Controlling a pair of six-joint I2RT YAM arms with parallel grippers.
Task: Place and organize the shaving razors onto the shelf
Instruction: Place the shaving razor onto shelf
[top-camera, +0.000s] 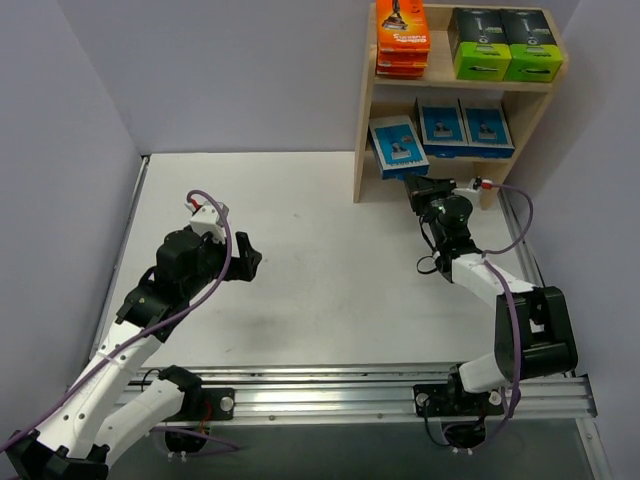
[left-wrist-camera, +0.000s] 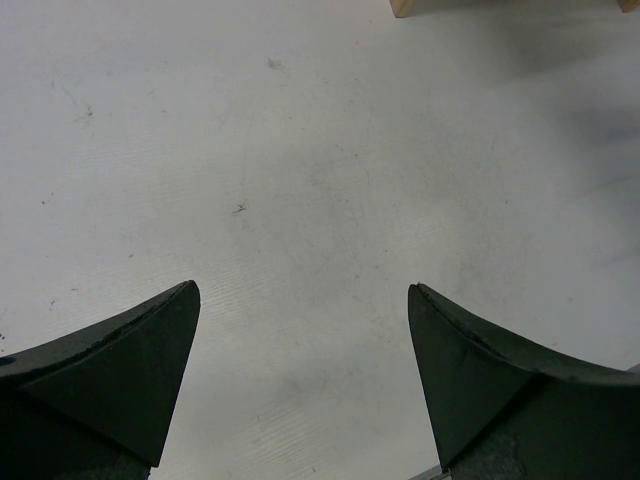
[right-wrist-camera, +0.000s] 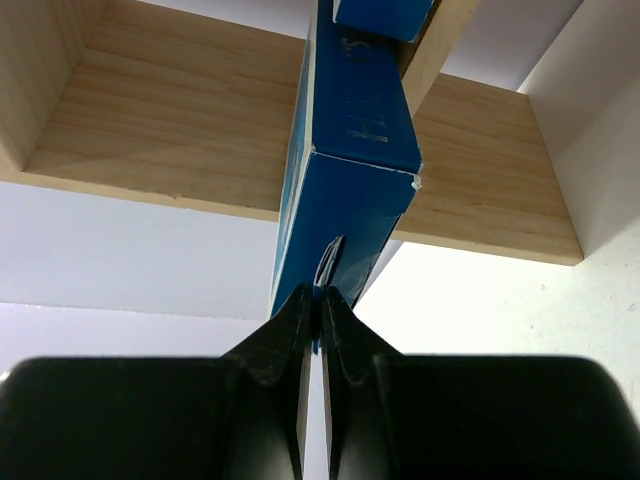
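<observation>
Razor shelving, prob. final pack: R gripper clenched on blue box edge, lower tier of shelf, upper right.
L gripper open, empty, mid-left. Next, prob.: square box beside blue pair, then let go.

Wooden shelf on white table: orange packs, black-and-green boxes above, blue boxes below
</observation>
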